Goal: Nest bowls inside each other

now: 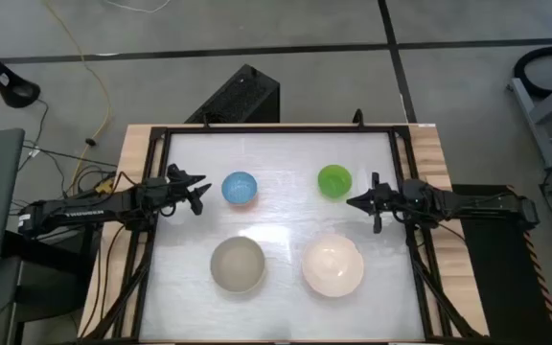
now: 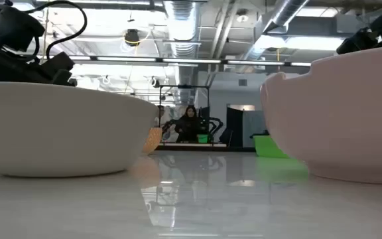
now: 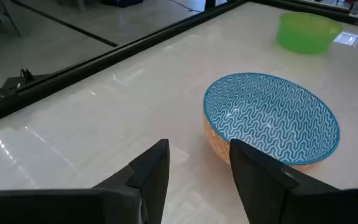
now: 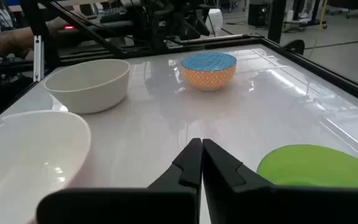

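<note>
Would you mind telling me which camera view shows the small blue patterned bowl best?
The left wrist view: the small blue patterned bowl sits right of centre, showing its wavy-lined blue inside and orange outer wall. The high view shows it small from above, the right wrist view farther off, side-on. In the low view I cannot make it out.

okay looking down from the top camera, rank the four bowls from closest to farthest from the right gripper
Measured from the right gripper, shut, at the table's right side:
1. Green bowl, just beside it, toward the table's far edge.
2. Cream-white bowl, near edge, right of centre.
3. Blue patterned bowl, across the table by the left gripper.
4. Grey-beige bowl, near edge, left of centre.
</note>
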